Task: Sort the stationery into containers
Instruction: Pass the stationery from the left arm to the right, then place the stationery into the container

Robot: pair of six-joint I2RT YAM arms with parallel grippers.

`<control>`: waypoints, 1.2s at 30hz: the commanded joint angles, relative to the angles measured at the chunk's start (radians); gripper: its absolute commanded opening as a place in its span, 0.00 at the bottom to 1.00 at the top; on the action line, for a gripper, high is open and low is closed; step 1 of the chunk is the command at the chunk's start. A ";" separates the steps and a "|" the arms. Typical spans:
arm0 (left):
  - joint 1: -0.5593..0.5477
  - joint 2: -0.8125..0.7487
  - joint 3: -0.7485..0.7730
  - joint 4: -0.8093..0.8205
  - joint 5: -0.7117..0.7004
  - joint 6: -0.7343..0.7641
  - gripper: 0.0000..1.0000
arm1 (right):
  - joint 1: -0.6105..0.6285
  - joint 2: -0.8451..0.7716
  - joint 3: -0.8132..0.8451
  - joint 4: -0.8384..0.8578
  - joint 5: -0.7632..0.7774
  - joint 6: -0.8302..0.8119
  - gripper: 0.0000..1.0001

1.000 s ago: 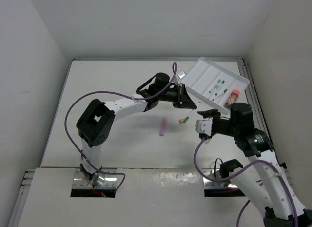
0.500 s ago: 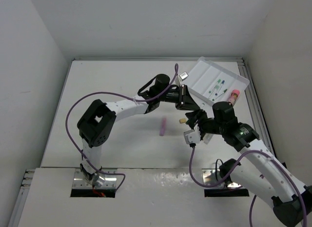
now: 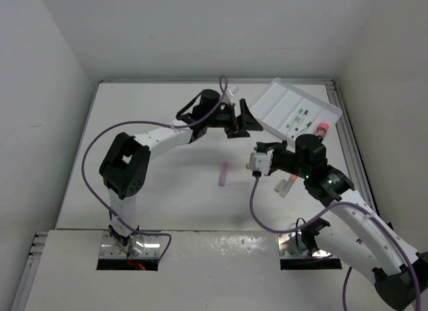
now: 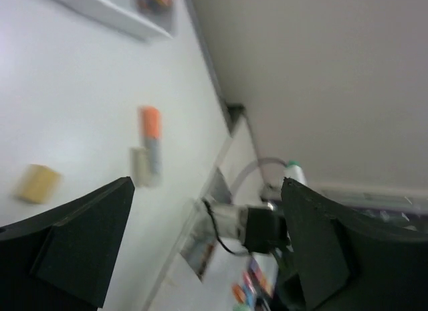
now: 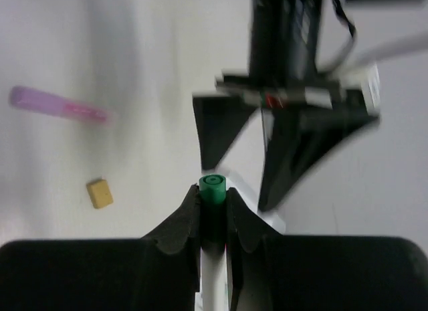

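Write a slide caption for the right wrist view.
Right fingers pinch a green-capped pen; a lilac stick and tan eraser lie loose on the table.

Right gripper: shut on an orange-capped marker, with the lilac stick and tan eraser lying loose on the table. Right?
Not quite: the cap is green, not orange. The right wrist view shows the right gripper shut on a green-capped marker. The lilac stick and tan eraser do lie loose on the table.
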 commanded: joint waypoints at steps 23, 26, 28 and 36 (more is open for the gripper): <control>0.071 -0.316 -0.079 -0.553 -0.679 0.910 1.00 | -0.641 1.138 0.918 -0.064 0.513 1.768 0.00; 0.061 -0.323 -0.099 -0.576 -0.680 0.921 0.99 | -0.642 1.234 1.015 -0.047 0.548 1.739 0.00; 0.061 -0.326 -0.110 -0.585 -0.685 0.921 0.99 | -0.645 1.273 1.043 -0.038 0.553 1.735 0.00; 0.042 -0.323 -0.153 -0.634 -0.670 0.930 1.00 | -0.612 1.359 1.098 -0.053 0.644 1.704 0.29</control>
